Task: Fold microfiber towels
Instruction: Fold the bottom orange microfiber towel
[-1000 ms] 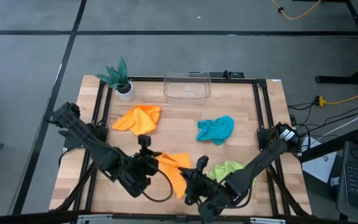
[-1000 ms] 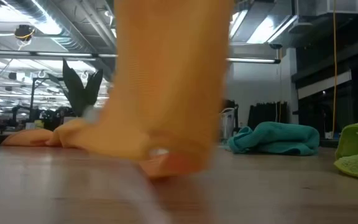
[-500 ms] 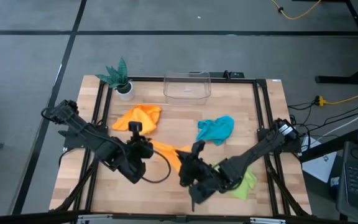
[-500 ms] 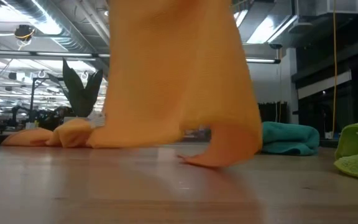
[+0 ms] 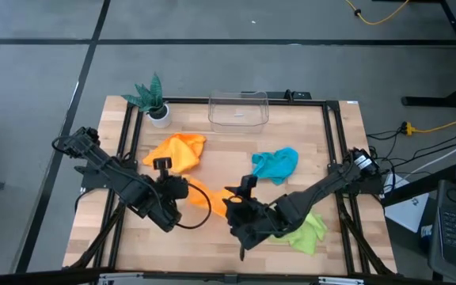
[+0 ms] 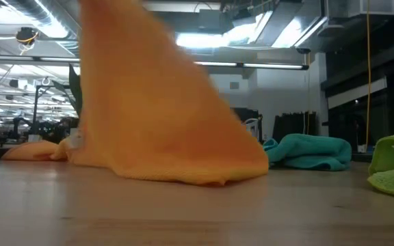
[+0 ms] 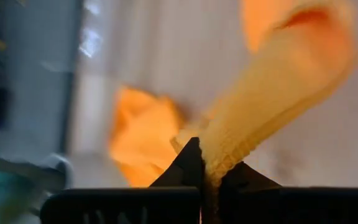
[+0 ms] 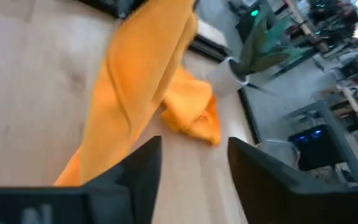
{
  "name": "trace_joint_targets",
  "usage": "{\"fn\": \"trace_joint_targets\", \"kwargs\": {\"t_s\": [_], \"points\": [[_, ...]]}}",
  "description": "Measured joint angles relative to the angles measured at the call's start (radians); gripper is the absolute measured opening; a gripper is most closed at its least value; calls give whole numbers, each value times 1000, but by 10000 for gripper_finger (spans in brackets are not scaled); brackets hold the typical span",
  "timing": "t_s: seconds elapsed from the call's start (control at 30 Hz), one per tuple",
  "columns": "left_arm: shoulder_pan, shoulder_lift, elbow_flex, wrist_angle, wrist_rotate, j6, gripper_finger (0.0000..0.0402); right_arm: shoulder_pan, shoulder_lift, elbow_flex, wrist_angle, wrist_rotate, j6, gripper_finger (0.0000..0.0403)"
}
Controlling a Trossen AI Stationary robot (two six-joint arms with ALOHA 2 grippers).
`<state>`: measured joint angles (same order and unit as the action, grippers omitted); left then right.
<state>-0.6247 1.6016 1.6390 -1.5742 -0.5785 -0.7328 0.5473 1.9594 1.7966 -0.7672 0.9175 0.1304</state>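
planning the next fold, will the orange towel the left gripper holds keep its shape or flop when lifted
Probably floppy: the orange towel hangs in a drape from the left gripper, pinched at one corner, its far end trailing on the table. Likely light, since a corner pinch carries it. Released by the open right gripper, it may sag and bunch.

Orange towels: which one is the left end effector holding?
The stretched orange towel at table centre, pinched in the left end effector. The other orange towel lies bunched and untouched near the plant.
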Motion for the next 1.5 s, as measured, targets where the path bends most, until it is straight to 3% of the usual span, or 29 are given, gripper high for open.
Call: {"fn": "trace_joint_targets", "kwargs": {"t_s": [0.17, 0.33, 0.47, 0.63, 0.73, 0.9, 0.97, 1.2, 1.5], "points": [[-6, 0, -1, 1, 316, -178, 0, 10, 0, 0, -142, -163, 180, 228], [-46, 20, -12, 9, 414, -317, 0, 5, 0, -49, -117, -277, 296, 232], [-98, 43, -97, 56, 480, -413, 0, 5, 0, -127, -17, -343, 306, 232], [-168, 65, -284, 247, 489, -573, 0, -4, 0, -218, 189, -349, 323, 232], [-208, 77, -393, 416, 495, -646, 0, -36, 12, -268, 325, -461, 352, 227], [-254, 77, -533, 653, 500, -753, 0, -104, 41, -300, 390, -496, 318, 215], [-267, 77, -563, 694, 513, -791, 0, -141, 45, -298, 407, -502, 300, 210], [-282, 77, -614, 724, 529, -837, 0, -278, 119, -298, 484, -685, 204, 196], [-282, 77, -615, 724, 503, -831, 0, -332, 210, -287, 655, -874, -30, 187]]}}
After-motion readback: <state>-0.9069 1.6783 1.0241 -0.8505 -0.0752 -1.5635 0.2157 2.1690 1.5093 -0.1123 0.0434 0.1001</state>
